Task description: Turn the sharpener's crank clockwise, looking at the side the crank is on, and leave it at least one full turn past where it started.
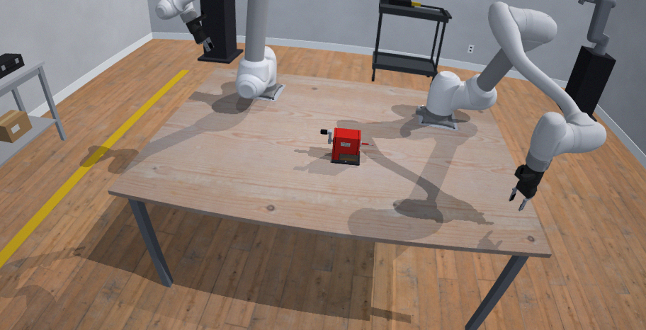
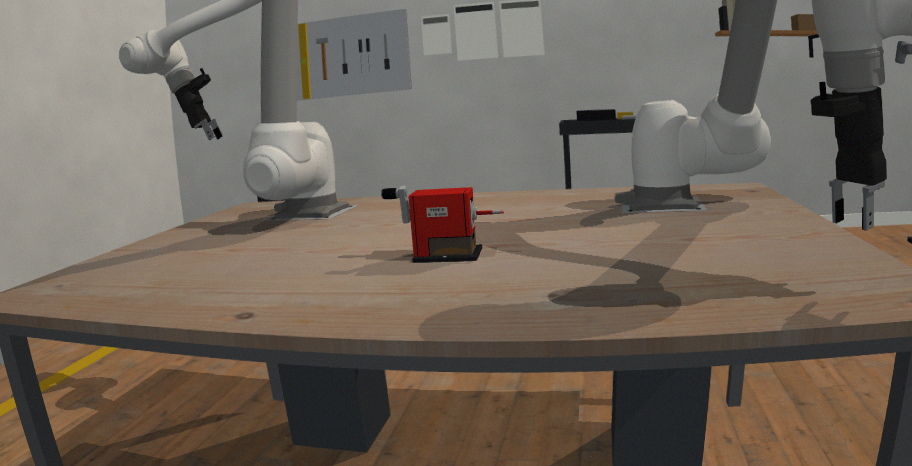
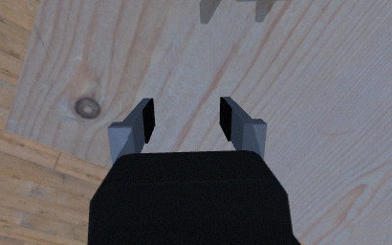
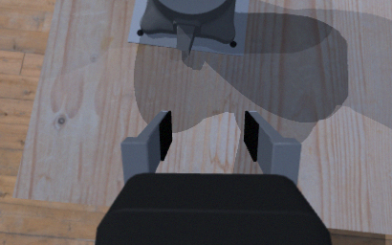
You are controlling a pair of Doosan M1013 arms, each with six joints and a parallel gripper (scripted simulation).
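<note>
The red sharpener stands upright on the table. Its grey crank arm is on its picture-left side and points up, with the black handle at the top. A red pencil sticks out of the opposite side. My left gripper is open and empty, above the table's near right corner in the top view. My right gripper is open and empty, high at the picture left, far from the crank. Neither wrist view shows the sharpener.
The wooden table carries both arm bases at its back edge, the right arm's base at picture left and the left arm's base at picture right. A black cart stands behind the table.
</note>
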